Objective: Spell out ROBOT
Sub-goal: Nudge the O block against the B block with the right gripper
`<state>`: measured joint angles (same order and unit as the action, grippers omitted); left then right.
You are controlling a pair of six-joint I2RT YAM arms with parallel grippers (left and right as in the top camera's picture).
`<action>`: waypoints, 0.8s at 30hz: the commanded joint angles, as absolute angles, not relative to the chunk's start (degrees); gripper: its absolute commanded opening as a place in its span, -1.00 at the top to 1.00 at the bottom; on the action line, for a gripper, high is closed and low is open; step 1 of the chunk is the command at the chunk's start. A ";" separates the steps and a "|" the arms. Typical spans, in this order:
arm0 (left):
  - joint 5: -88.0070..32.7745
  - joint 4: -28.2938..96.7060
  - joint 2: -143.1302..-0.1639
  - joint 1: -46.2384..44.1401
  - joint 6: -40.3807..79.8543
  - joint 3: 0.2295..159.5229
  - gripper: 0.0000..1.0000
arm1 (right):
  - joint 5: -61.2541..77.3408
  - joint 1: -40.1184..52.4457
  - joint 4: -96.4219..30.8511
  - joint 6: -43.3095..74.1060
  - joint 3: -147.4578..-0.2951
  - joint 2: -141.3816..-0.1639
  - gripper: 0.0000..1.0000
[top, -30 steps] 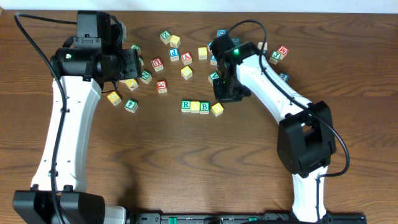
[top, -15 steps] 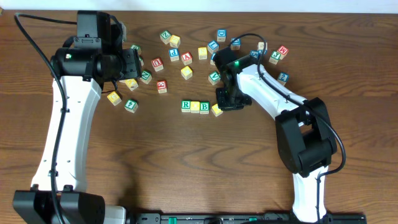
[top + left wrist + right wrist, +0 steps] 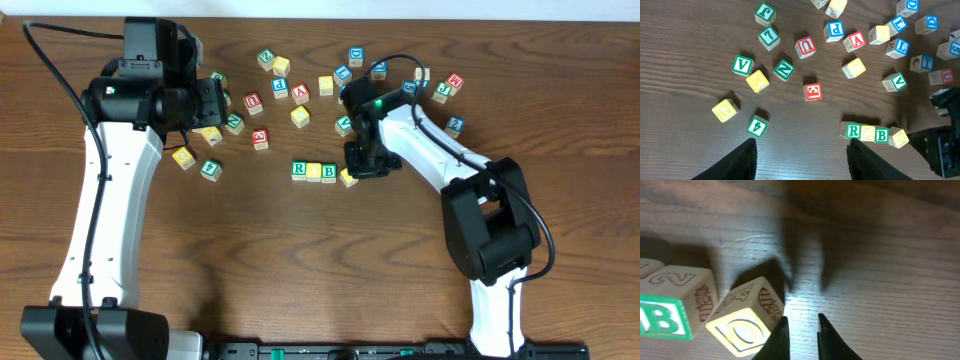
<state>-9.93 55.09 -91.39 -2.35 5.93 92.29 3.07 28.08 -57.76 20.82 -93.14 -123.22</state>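
A row of blocks lies mid-table: green R [image 3: 298,170], yellow O [image 3: 313,171], green B [image 3: 329,172]. A second yellow O block [image 3: 347,178] sits tilted against the B's right end, also in the right wrist view [image 3: 742,325] and left wrist view [image 3: 899,137]. My right gripper [image 3: 362,168] is low at the table; its nearly shut, empty fingers [image 3: 802,330] touch that O block's right side. My left gripper [image 3: 205,100] hovers high at the left, open and empty [image 3: 802,150]. A blue T block [image 3: 927,62] lies among the loose blocks.
Several loose letter blocks lie scattered across the far half of the table, among them a red E [image 3: 813,92], a red A [image 3: 857,40], a green Z [image 3: 784,69] and a green V [image 3: 742,65]. The right arm's links [image 3: 440,150] cross above the right-hand blocks.
My right gripper has moved down toward the row and settled against the second O block, which shifted slightly toward the B. The left arm has not moved.
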 commanded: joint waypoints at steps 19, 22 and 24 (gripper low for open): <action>-9.34 54.96 -91.74 -2.04 5.58 92.97 -0.14 | 4.69 29.36 -57.84 21.41 -92.77 -122.52 0.72; -9.37 54.87 -91.74 -2.04 5.58 92.97 -0.14 | 4.71 29.36 -57.71 21.41 -92.77 -122.52 0.72; -9.37 54.78 -91.74 -2.04 5.58 92.97 -0.14 | 4.89 29.36 -57.56 21.41 -92.77 -122.52 0.72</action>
